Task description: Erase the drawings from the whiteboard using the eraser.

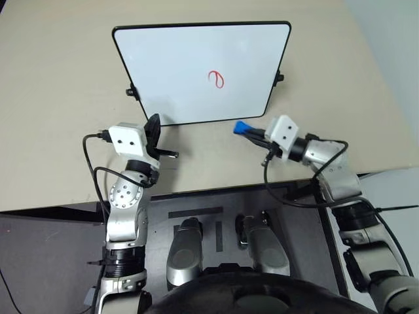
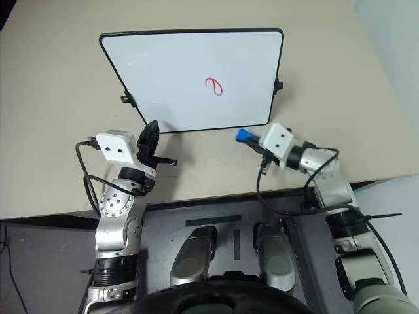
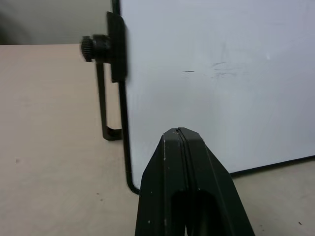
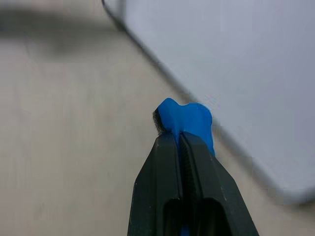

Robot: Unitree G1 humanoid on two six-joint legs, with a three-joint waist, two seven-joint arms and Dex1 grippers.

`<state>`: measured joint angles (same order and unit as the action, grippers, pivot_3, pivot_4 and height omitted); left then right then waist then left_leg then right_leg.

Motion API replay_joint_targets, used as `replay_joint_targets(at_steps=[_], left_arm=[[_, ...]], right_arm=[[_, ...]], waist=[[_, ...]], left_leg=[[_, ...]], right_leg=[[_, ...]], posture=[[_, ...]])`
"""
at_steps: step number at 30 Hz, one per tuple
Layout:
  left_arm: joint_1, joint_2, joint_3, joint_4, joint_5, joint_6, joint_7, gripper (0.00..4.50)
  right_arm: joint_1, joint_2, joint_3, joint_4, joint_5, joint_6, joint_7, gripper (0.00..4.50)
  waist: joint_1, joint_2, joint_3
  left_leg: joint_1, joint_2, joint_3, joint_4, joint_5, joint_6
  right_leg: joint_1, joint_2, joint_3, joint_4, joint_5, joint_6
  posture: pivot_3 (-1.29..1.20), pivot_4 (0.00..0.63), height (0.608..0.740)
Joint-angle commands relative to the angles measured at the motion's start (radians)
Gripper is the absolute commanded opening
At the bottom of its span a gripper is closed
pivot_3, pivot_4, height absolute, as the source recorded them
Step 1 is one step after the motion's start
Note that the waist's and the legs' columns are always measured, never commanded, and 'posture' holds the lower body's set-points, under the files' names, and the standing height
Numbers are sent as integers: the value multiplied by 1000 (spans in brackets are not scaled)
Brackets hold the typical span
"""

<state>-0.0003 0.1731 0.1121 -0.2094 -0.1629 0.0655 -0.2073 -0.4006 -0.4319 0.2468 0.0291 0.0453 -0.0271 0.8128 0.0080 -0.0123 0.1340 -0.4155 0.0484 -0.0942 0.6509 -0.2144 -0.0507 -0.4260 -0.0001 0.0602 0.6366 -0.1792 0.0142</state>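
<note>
Jaws first: ours on the right gripper (image 4: 183, 140) are clenched on the eraser (image 1: 241, 127), whose blue end sticks out past the tips, while those of the left gripper (image 3: 179, 135) are pressed together with nothing between them, close to the whiteboard (image 1: 177, 72) at its near left corner. We judge the step in hand to be carrying the eraser to the drawings (image 1: 216, 79), a small red loop right of the board's middle and well apart from the blue tip, which hangs over the desk (image 1: 59, 98) just off the board's near right corner. To do it well, we should bring the eraser's dark felt face flat onto the white surface, not the black fingers, and press lightly, since the board stands tilted on side clips and could shift.
</note>
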Motion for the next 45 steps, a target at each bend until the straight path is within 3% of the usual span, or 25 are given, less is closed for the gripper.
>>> replay_joint_targets(at_steps=[1, 5, 13, 25, 45], left_arm=[[-20, -7, -9, -4, 7, -27, 4, 0], [-28, -11, -10, 5, 9, -33, 9, 0], [-17, -17, -5, -2, 13, -45, 26, 0], [-25, -16, -7, 6, 10, -48, 27, 0], [-45, -12, -6, 25, 10, -51, 16, 0]], right_arm=[[-121, 28, 50, 58, -110, -206, -38, 32], [-246, 37, 85, 273, -247, -421, -136, 32], [-402, 40, 89, 582, -389, -641, -320, 32], [-487, 26, 35, 647, -457, -747, -569, 32], [-403, 58, 113, 711, -429, -739, -405, 32]], waist=[[-2, 0, 0], [6, 0, 0], [10, 0, 0], [8, 1, 1], [2, 0, 0]], left_leg=[[0, 0, 0, 0, 0, 0], [0, 1, -2, -1, 0, 0], [-4, 0, 0, -2, -1, 0], [-2, 0, -1, -2, 0, 1], [-3, 0, -1, -2, 0, 0]], right_leg=[[0, 0, 0, 0, 0, 0], [-1, -1, -1, 1, 1, -1], [-7, -4, -1, 2, 2, 0], [-8, -4, -1, 5, 10, -6], [-9, -4, 0, 0, 9, -4]], posture=[[0, 150, 740], [0, 150, 740], [0, 150, 740], [0, 150, 740], [0, 150, 740]])
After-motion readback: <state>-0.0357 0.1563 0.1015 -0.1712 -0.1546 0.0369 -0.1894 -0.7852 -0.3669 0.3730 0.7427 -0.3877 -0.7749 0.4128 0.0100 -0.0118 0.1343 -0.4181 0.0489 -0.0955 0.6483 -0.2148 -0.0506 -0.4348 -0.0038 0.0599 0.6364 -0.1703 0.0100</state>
